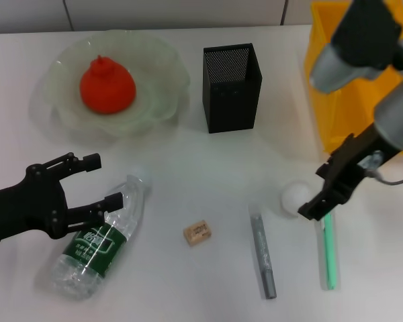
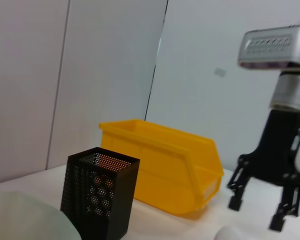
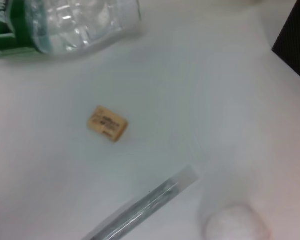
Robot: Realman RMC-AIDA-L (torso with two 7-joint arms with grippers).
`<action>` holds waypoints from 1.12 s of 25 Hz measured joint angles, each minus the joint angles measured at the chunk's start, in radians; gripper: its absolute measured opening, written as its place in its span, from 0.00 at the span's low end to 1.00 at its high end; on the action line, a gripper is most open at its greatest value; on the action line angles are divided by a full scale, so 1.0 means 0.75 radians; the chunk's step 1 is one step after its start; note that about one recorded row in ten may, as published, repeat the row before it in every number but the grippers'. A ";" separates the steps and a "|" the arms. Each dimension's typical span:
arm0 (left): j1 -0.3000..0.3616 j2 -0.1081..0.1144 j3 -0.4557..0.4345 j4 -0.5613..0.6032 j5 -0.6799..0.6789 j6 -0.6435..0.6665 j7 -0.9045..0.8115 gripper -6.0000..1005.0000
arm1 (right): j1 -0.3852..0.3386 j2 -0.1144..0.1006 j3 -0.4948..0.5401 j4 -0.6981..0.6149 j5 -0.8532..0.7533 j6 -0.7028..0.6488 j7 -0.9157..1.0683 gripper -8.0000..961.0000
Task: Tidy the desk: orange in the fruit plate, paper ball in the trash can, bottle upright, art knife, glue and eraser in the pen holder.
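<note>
The orange [image 1: 107, 86] lies in the fruit plate [image 1: 162, 67] at the back left. On its side at the front left is the bottle [image 1: 97, 245], and my left gripper [image 1: 102, 181] is open above its cap end. The paper ball [image 1: 293, 199] rests right of centre. My right gripper [image 1: 314, 193] hangs open just beside and above it, and shows open in the left wrist view [image 2: 257, 212]. Also on the desk [image 1: 188, 288] are the eraser [image 1: 197, 232], a grey stick [image 1: 263, 253] and a green stick [image 1: 329, 251]. I cannot tell which is the art knife or glue.
The pen holder [image 1: 232, 87] stands at the back centre and the trash can [image 1: 336, 100] at the back right, under my right arm. The right wrist view shows the eraser [image 3: 107, 123], grey stick [image 3: 150, 205] and paper ball [image 3: 235, 222].
</note>
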 joint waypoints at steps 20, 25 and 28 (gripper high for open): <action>-0.002 -0.001 0.016 -0.001 0.000 -0.020 -0.002 0.84 | 0.085 0.001 -0.115 0.307 0.005 0.285 0.053 0.61; 0.000 -0.001 0.016 0.000 0.000 -0.005 -0.009 0.84 | 0.054 -0.003 0.157 0.005 0.003 0.062 0.052 0.47; 0.001 0.000 0.009 0.002 0.000 0.004 -0.013 0.84 | 0.043 -0.014 0.461 -0.261 -0.039 -0.059 0.032 0.47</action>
